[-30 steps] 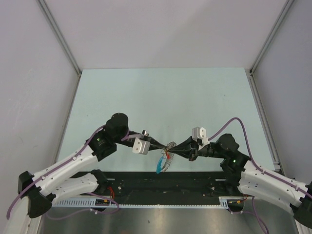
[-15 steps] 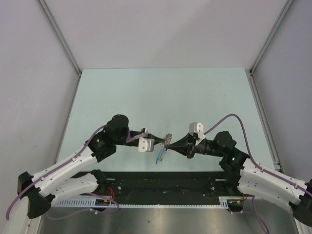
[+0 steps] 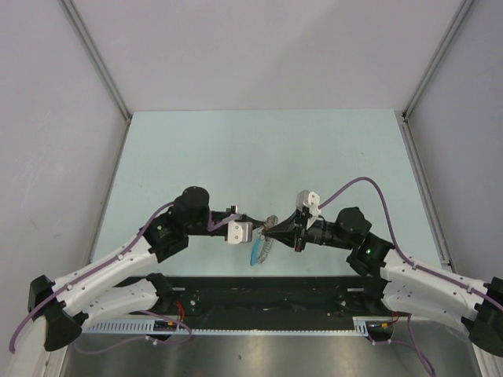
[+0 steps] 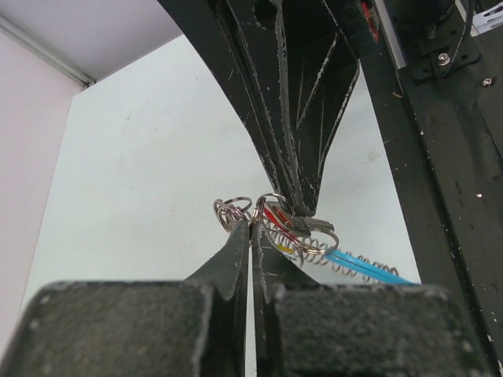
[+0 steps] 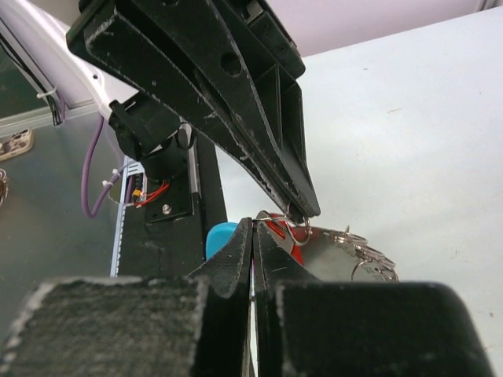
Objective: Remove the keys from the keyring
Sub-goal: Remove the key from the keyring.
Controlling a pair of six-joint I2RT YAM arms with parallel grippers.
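- hanging in the air above the table [image 3: 259, 149], the keyring [image 4: 316, 245] is stretched between both tools.
- the left gripper [image 4: 251, 226] is pressed together on its silvery loops.
- the right gripper [image 5: 253, 226] is pinched onto it, just beside the red key [image 4: 274, 215].

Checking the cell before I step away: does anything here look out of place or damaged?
Nothing spilled or broken. Only the keyring looks untidy: it hangs in a tangle between the left gripper and right gripper, both closed at it, its blue section drooping and the red key still on it.
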